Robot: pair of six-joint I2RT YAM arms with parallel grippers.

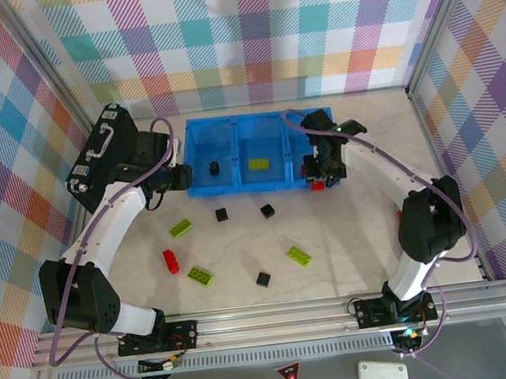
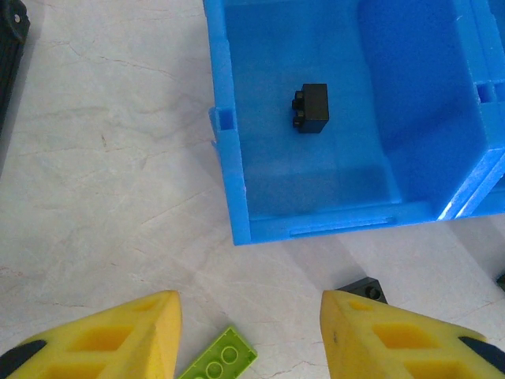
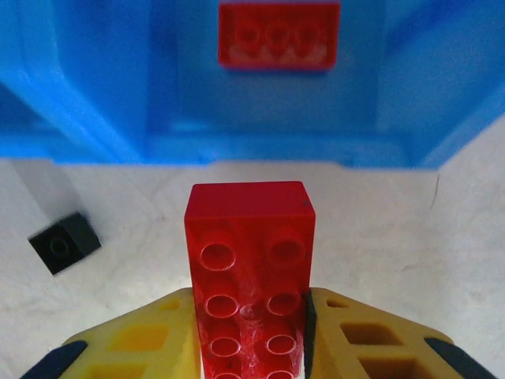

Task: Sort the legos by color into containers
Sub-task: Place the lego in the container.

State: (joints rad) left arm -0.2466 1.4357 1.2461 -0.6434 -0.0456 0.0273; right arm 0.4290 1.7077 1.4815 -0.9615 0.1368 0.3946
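- The right gripper (image 3: 249, 316) clenches a red rectangular plastic brick (image 3: 249, 237) just outside the translucent blue three-compartment plastic tray (image 3: 79, 103); another red brick (image 3: 278, 35) lies inside.
- The left gripper (image 2: 248, 332) gapes empty above the table (image 2: 118, 158); a black plastic cube (image 2: 312, 106) sits in the tray's left compartment.

Left arm (image 1: 111, 215) outstretched, jaws parted; right arm (image 1: 382, 163), jaws clamped.

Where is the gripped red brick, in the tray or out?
Out: the red brick is clamped in the right gripper over the tabletop, short of the tray.
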